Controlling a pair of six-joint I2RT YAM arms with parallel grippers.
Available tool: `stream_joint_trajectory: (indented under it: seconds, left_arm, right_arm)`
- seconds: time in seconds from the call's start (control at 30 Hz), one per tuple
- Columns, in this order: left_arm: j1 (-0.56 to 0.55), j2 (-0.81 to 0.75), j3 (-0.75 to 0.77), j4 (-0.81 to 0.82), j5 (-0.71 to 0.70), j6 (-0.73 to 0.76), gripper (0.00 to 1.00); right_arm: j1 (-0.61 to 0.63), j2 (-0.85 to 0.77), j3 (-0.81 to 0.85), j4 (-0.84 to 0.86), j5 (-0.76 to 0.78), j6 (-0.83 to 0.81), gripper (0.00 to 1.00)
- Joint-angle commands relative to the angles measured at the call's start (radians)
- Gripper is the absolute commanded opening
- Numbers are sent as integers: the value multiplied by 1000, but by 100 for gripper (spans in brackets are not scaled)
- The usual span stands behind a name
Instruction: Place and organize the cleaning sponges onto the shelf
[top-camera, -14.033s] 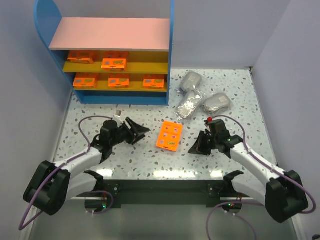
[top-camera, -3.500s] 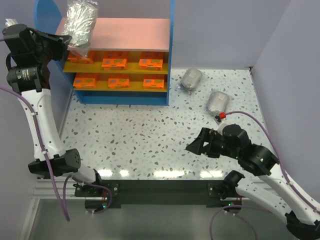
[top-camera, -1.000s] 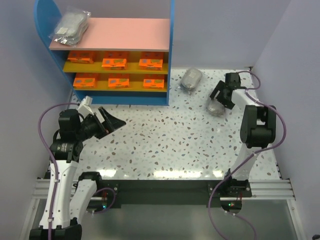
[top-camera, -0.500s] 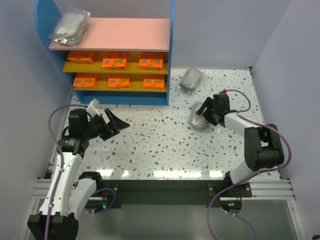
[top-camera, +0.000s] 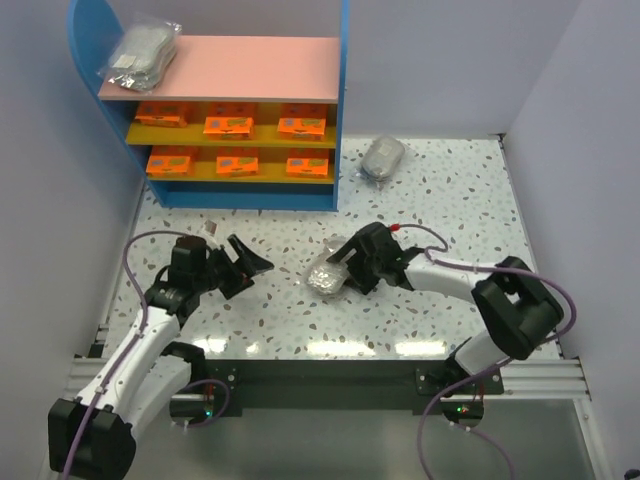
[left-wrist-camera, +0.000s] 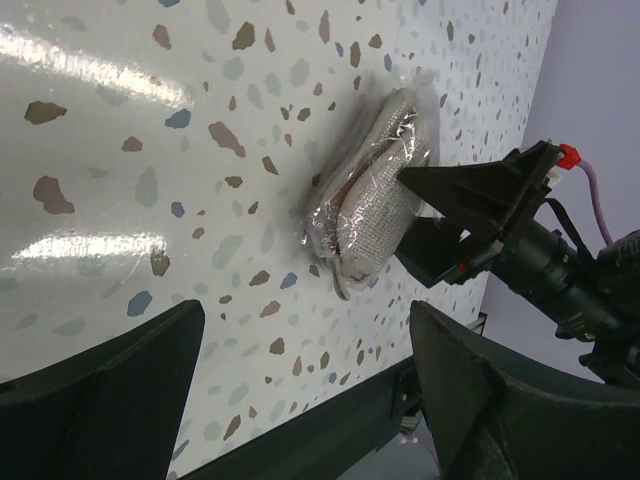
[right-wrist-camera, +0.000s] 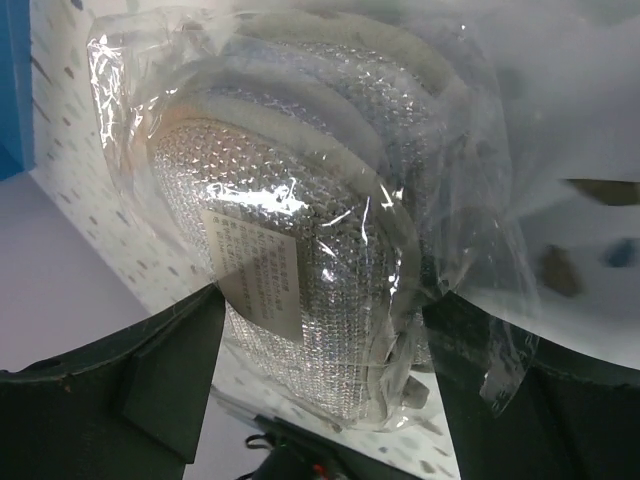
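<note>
Crinkly clear plastic around lumpy grey bundle (top-camera: 326, 277) between clenched right jaws; left jaws apart.

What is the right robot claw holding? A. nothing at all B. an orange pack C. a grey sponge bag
C: the right gripper is clamped around the grey sponge bag, as its wrist view shows.

Six orange packs (top-camera: 227, 126), three grey bundles (top-camera: 383, 157) in clear bags, one shelf (top-camera: 230, 68)
</note>
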Motion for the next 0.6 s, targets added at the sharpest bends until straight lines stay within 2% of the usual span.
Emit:
stream_joint_trajectory:
  seconds: [0.0,0.17,0.27,0.37,0.43,0.57]
  left_arm:
    - [-20,-19,-89,160,-55,-115,88]
    - [-72,43,-127,264,-64,-147,88]
    - [-99,109,-121,346,-78,-139,88]
    - [-115,184,-87,395,-100,-114,88]
    - [-123,229,-61,383,-107,-98,88]
    - [-164,321,-6,284,-141,-49,85]
  right_arm:
    - [55,149,80,77,-85,153,83]
    - [112,197,120,258,-153,162,82]
    - [113,175,119,289,-220,147,81]
    - [113,100,102,230,-216,119,83]
    - [112,44,80,222,-201,119,84]
    - [112,34,73,194,-220,96,85]
